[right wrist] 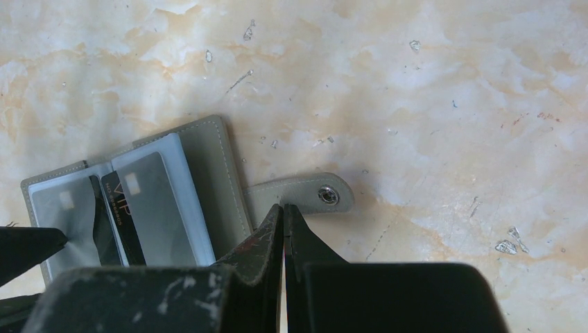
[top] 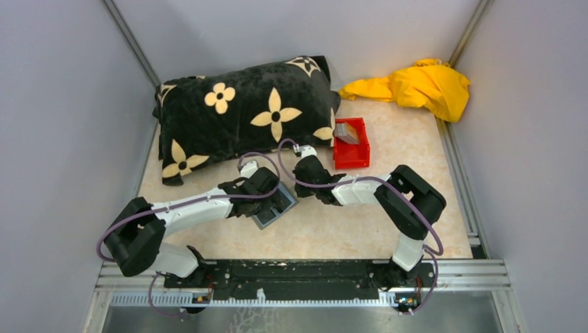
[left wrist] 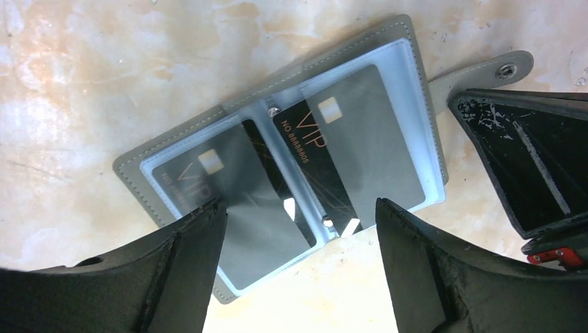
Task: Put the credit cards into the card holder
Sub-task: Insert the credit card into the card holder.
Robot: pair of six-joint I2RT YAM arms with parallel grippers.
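Open grey stitched folding card holder (left wrist: 208, 114) lies flat on the marbled table (left wrist: 83, 69), between my claws. Glossy grey VIP cards (left wrist: 367, 139) sit in its clear sleeves. My left claw (left wrist: 298, 208) hangs released just above it. My right claw (right wrist: 284, 211) is clenched and empty, beside the snap strap (right wrist: 305, 194). Judgement: the cards are light, stiff and slick, so pinch an exposed edge.

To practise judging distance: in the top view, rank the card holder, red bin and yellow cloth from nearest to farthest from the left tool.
1. card holder, lying open right under the left tool
2. red bin, farther back, to the right
3. yellow cloth, far right corner
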